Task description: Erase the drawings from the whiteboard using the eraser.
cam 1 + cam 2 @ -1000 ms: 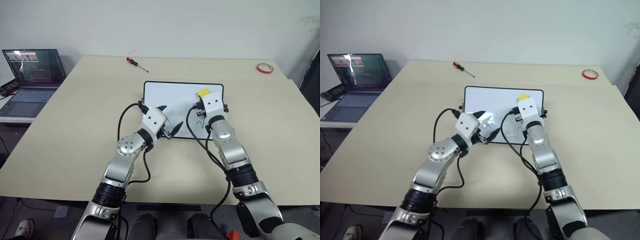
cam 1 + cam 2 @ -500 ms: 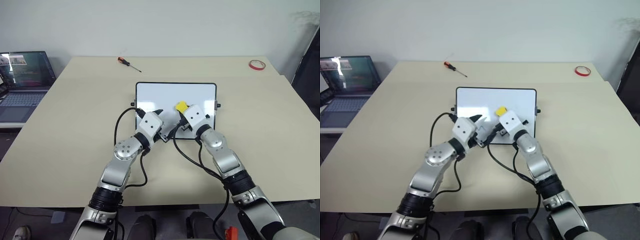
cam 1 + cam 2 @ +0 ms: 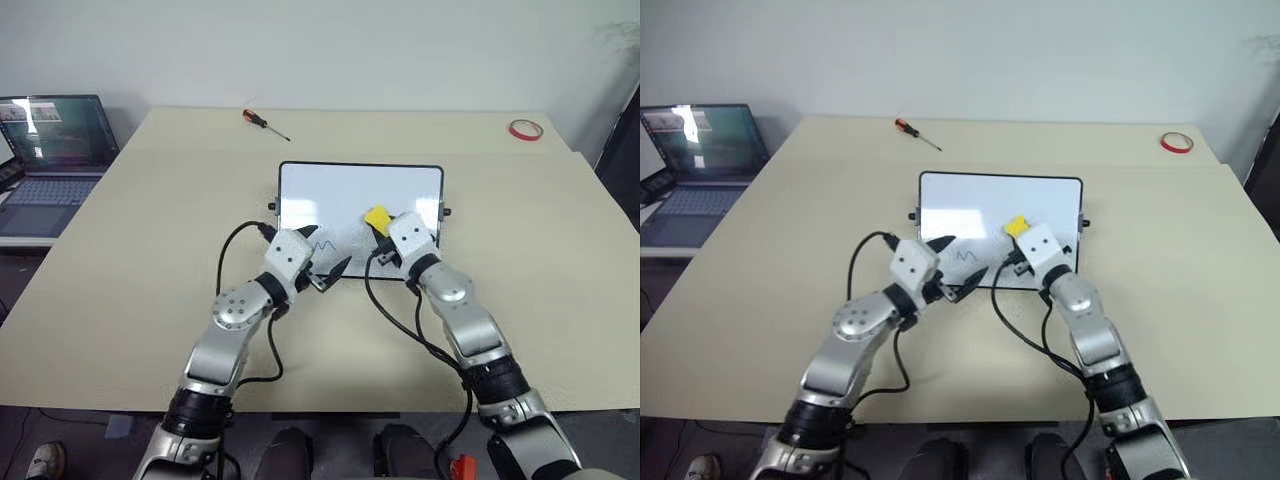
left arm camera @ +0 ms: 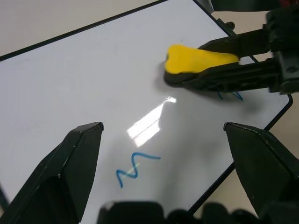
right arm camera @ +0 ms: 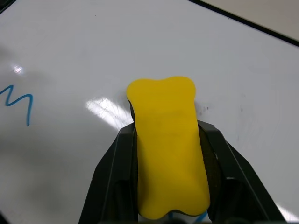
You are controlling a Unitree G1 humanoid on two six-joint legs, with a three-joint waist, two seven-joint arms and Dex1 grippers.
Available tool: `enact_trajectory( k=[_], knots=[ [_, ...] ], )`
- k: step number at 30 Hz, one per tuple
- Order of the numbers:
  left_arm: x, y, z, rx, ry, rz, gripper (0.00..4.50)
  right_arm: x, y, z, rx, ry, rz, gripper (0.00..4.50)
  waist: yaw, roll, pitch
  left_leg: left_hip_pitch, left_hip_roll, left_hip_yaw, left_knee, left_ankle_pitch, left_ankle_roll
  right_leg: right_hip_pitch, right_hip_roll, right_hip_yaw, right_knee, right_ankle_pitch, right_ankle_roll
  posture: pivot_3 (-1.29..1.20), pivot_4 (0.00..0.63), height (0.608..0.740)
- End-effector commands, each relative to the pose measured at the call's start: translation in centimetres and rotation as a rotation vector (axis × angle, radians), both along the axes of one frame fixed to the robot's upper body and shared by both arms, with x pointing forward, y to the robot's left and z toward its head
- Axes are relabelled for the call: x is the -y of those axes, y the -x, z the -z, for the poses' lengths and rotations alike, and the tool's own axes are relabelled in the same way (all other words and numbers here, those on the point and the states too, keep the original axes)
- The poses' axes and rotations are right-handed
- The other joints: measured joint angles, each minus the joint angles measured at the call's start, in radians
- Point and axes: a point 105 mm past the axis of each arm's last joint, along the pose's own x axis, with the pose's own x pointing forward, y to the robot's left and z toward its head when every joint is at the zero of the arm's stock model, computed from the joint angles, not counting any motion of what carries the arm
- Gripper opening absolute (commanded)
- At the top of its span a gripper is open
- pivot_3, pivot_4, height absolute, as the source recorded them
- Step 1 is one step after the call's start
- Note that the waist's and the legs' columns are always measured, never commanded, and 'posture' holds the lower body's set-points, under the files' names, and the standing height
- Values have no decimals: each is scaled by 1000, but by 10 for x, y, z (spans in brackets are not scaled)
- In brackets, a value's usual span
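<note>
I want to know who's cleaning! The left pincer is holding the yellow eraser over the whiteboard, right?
Not quite. The right pincer holds the yellow eraser over the whiteboard; the left pincer is open and holds nothing. The left wrist view shows it.

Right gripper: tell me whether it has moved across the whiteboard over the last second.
Yes. The right gripper, shut on the eraser, has come from the whiteboard's far right corner toward its near edge.

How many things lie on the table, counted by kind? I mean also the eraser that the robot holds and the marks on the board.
Whiteboard: 1
Eraser: 1
Blue marks: 2 visible, one partly hidden under the eraser
Screwdriver: 1
Red tape ring: 1
Total: 6
</note>
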Motion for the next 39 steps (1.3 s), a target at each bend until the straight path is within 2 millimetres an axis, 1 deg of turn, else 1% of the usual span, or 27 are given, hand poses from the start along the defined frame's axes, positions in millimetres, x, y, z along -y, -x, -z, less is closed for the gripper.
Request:
enact_trajectory(
  k=[1,4,8,11,14,17,19,22,25,28,29,31,34,36,39],
  knots=[
    [-5,19,-3,14,28,33,4500,9,22,-28,63,-60,-33,1310,1,0,0,-3,0,0,0,0,0,-3,0,0,0,0,0,0,150,740],
    [-3,36,9,-46,52,89,4500,20,37,-24,49,-43,-32,1310,5,0,0,-11,0,0,0,0,0,-12,-1,0,0,0,0,0,150,740],
    [11,51,21,-96,52,200,4500,42,46,-2,7,20,38,1310,15,0,0,-10,0,0,1,0,0,-11,-1,0,1,0,0,0,150,740],
    [17,49,20,-93,57,216,4500,53,41,1,15,37,97,1310,15,0,1,-9,-1,1,2,0,0,-10,-1,0,2,0,0,0,150,740],
    [21,45,16,-86,68,227,4500,67,29,-8,64,23,186,1310,13,0,1,-9,-1,2,2,0,0,-10,0,0,3,0,0,0,150,740],
    [22,45,16,-89,63,243,4500,73,23,-14,87,19,218,1310,13,0,0,-8,0,3,2,0,0,-10,0,0,3,0,0,0,150,740],
    [23,45,17,-91,61,245,4500,75,20,-14,88,17,226,1310,13,0,0,-9,0,3,1,0,0,-11,0,0,2,0,0,0,150,740],
    [24,45,18,-87,50,249,4500,71,16,-15,96,12,223,1310,14,0,1,-9,0,5,1,0,0,-11,0,0,1,0,0,0,150,740],
    [24,43,17,-82,52,246,4500,65,14,-14,95,5,204,1310,14,0,1,-9,0,5,1,0,0,-11,0,0,2,0,0,0,150,740],
    [24,43,15,-76,51,243,4500,58,14,-8,75,7,177,1310,13,0,0,-9,0,5,2,0,0,-11,0,0,3,0,0,0,150,740],
    [23,42,14,-73,49,240,4500,54,14,-1,46,16,156,1310,13,0,0,-9,0,5,2,0,0,-11,0,0,3,0,0,0,150,740],
    [21,40,11,-63,45,228,4500,39,23,29,-95,50,50,1310,13,0,0,-9,0,5,2,0,0,-11,0,0,3,0,0,0,150,740],
    [19,39,10,-59,41,223,4500,37,36,59,-208,155,-23,1310,13,0,0,-8,0,5,2,0,0,-10,0,0,3,0,0,0,150,740],
    [19,39,10,-58,38,223,4500,44,38,64,-227,172,-5,1310,13,0,0,-6,0,5,3,0,0,-8,0,0,3,0,0,0,150,740],
    [18,39,10,-57,35,222,4500,52,36,58,-201,167,31,1310,14,0,0,3,0,4,3,0,1,2,0,0,2,1,0,0,150,740]
  ],
)
